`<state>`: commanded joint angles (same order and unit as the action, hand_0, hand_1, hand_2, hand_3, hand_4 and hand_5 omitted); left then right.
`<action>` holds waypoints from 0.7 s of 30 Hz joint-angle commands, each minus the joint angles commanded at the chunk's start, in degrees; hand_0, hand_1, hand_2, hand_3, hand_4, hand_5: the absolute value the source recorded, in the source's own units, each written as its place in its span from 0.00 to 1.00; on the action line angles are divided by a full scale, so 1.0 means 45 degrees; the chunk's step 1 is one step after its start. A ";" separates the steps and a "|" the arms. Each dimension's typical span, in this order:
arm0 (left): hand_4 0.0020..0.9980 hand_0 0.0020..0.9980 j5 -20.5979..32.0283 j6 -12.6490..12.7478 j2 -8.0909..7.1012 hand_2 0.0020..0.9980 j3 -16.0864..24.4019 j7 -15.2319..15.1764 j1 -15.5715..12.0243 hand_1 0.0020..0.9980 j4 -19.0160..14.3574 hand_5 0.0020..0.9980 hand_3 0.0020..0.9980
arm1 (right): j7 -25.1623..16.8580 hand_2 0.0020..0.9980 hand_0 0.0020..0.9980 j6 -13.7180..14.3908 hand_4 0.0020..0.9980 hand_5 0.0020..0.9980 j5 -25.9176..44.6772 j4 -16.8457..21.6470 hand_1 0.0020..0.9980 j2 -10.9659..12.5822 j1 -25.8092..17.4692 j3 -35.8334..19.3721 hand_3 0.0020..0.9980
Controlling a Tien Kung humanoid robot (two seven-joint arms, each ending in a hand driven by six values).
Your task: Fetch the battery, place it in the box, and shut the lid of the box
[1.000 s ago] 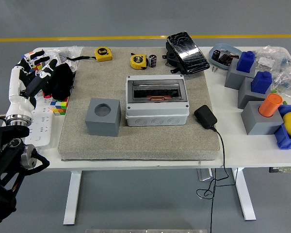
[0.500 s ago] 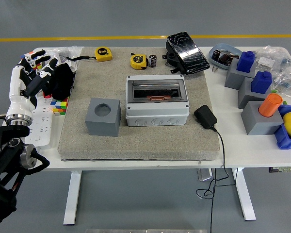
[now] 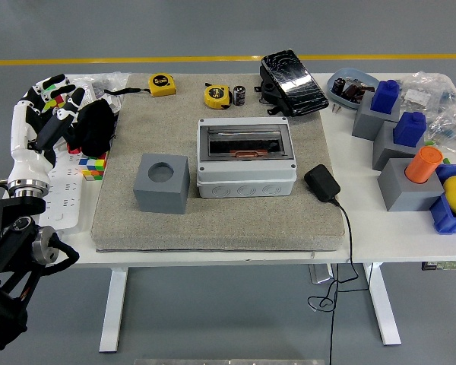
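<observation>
Since a second ago, my left hand has drifted a little up and toward the left edge of the frame; nothing else on the table has shifted. It hangs at the left side over the white power strip, beside a black bundle and a coloured cube, with its fingers loosely spread and holding nothing. My right hand is nowhere in the picture.

What I take for the battery stands as a small dark cylinder at the upper middle, just right of a yellow tape measure and left of a black pedal. It is well apart from my hand.

Sitting at the centre of the grey mat is the box. Through its window I see a dark inside with a copper-coloured strip, but I cannot tell whether the clear lid is down or swung up. A grey block with a round hole sits to its left, a black adapter to its right.

Such a small drift brings me no nearer the battery, so I judge the fetching is not in hand: the battery is not in the box, and my hand is empty and far from it.
</observation>
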<state>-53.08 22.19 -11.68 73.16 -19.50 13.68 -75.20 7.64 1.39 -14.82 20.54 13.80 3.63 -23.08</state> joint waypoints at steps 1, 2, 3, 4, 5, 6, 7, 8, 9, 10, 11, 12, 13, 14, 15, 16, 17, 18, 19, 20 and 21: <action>1.00 0.05 0.0032 0.0008 -0.0002 0.34 -0.0010 -0.0046 0.0009 0.00 0.0005 0.30 0.65 | 0.0001 0.72 0.68 -0.0002 1.00 0.70 0.0004 0.0001 0.72 0.0000 0.0005 0.0002 0.69; 1.00 0.05 0.0077 0.0003 -0.0009 0.34 -0.0027 -0.0087 0.0012 0.00 0.0006 0.30 0.65 | 0.0000 0.72 0.68 -0.0001 1.00 0.70 0.0000 0.0002 0.72 -0.0006 0.0006 -0.0009 0.69; 1.00 0.05 0.0088 -0.0004 -0.0012 0.34 -0.0037 -0.0095 0.0015 0.00 0.0008 0.30 0.65 | -0.0002 0.72 0.68 -0.0001 1.00 0.70 -0.0001 0.0007 0.72 -0.0008 0.0006 -0.0015 0.69; 1.00 0.05 0.0090 -0.0008 -0.0014 0.29 -0.0046 -0.0098 0.0017 0.00 0.0011 0.30 0.64 | -0.0005 0.72 0.68 -0.0002 1.00 0.69 0.0001 0.0012 0.72 -0.0008 0.0008 -0.0018 0.69; 1.00 0.05 0.0121 -0.0040 -0.0014 0.29 -0.0057 -0.0105 0.0020 0.00 0.0020 0.30 0.64 | -0.0002 0.72 0.68 -0.0001 1.00 0.69 -0.0006 0.0010 0.72 -0.0012 0.0017 -0.0014 0.69; 1.00 0.05 0.0164 -0.0074 -0.0014 0.29 -0.0068 -0.0105 0.0020 0.00 0.0027 0.30 0.64 | -0.0004 0.72 0.68 0.0002 1.00 0.69 -0.0009 0.0011 0.72 -0.0013 0.0019 -0.0019 0.69; 1.00 0.05 0.0223 -0.0105 -0.0014 0.29 -0.0079 -0.0108 0.0022 0.00 0.0036 0.30 0.64 | -0.0006 0.72 0.68 0.0004 1.00 0.69 -0.0010 0.0014 0.72 -0.0012 0.0019 -0.0025 0.69; 1.00 0.05 0.0312 -0.0144 -0.0011 0.29 -0.0091 -0.0116 0.0023 0.00 0.0047 0.30 0.64 | -0.0008 0.72 0.68 0.0003 1.00 0.69 -0.0012 0.0017 0.72 -0.0011 0.0021 -0.0029 0.69; 1.00 0.05 0.0466 -0.0228 -0.0008 0.29 -0.0101 -0.0141 0.0022 0.00 0.0063 0.30 0.64 | -0.0004 0.72 0.68 0.0002 1.00 0.69 -0.0018 0.0017 0.72 -0.0008 0.0024 -0.0021 0.69; 1.00 0.05 0.0642 -0.0329 -0.0007 0.29 -0.0115 -0.0189 0.0016 0.00 0.0073 0.30 0.64 | -0.0005 0.72 0.68 0.0004 1.00 0.69 -0.0015 0.0014 0.72 -0.0006 0.0022 -0.0015 0.69; 1.00 0.04 0.0817 -0.0420 -0.0007 0.28 -0.0127 -0.0225 0.0010 0.00 0.0077 0.28 0.63 | -0.0006 0.72 0.68 0.0004 1.00 0.69 -0.0007 0.0014 0.72 -0.0003 0.0020 -0.0007 0.69; 1.00 0.04 0.1053 -0.0553 -0.0006 0.28 -0.0140 -0.0250 0.0002 0.00 0.0069 0.28 0.63 | -0.0005 0.72 0.68 0.0002 1.00 0.69 -0.0003 0.0013 0.72 0.0000 0.0018 0.0005 0.69; 1.00 0.04 0.1454 -0.0795 -0.0005 0.28 -0.0154 -0.0276 -0.0010 0.00 0.0043 0.28 0.63 | -0.0002 0.72 0.68 0.0000 1.00 0.69 0.0001 0.0010 0.72 0.0002 0.0015 0.0024 0.69; 1.00 0.04 0.1853 -0.0934 -0.0003 0.28 -0.0155 -0.0296 -0.0017 0.00 0.0022 0.28 0.63 | -0.0001 0.72 0.68 0.0000 1.00 0.69 0.0006 0.0008 0.72 0.0002 0.0012 0.0031 0.69; 1.00 0.04 0.2370 -0.1137 -0.0008 0.28 -0.0142 -0.0302 -0.0032 0.00 -0.0041 0.28 0.63 | -0.0001 0.72 0.68 -0.0002 1.00 0.69 0.0011 0.0008 0.72 0.0001 0.0007 0.0036 0.69; 1.00 0.04 0.2737 -0.1253 -0.0012 0.28 -0.0133 -0.0300 -0.0039 0.00 -0.0086 0.28 0.63 | -0.0001 0.72 0.68 -0.0003 1.00 0.69 0.0008 0.0010 0.72 0.0000 0.0004 0.0037 0.69; 1.00 0.04 0.3034 -0.1340 -0.0017 0.28 -0.0121 -0.0290 -0.0042 0.00 -0.0121 0.27 0.63 | -0.0001 0.72 0.68 -0.0004 1.00 0.69 0.0006 0.0012 0.72 0.0000 0.0003 0.0039 0.69; 1.00 0.04 0.3442 -0.1497 -0.0030 0.28 -0.0096 -0.0261 -0.0042 0.00 -0.0183 0.27 0.63 | -0.0001 0.72 0.68 -0.0005 1.00 0.69 0.0009 0.0012 0.72 -0.0001 0.0002 0.0042 0.69; 1.00 0.04 0.3753 -0.1614 -0.0040 0.28 -0.0075 -0.0233 -0.0043 0.00 -0.0229 0.27 0.63 | 0.0000 0.72 0.68 -0.0005 1.00 0.69 0.0011 0.0011 0.72 -0.0002 0.0001 0.0047 0.69; 1.00 0.04 0.3968 -0.1689 -0.0050 0.28 -0.0060 -0.0222 -0.0045 0.00 -0.0264 0.27 0.63 | 0.0000 0.72 0.68 -0.0004 1.00 0.69 0.0010 0.0012 0.72 -0.0001 0.0000 0.0052 0.69; 1.00 0.04 0.4204 -0.1790 -0.0061 0.28 -0.0039 -0.0192 -0.0052 0.00 -0.0323 0.27 0.63 | -0.0001 0.72 0.68 -0.0004 1.00 0.69 0.0006 0.0015 0.72 0.0002 -0.0001 0.0054 0.69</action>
<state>-34.16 14.13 -11.95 72.99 -20.36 13.45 -76.65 7.63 1.37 -14.79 20.61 13.81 3.62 -22.83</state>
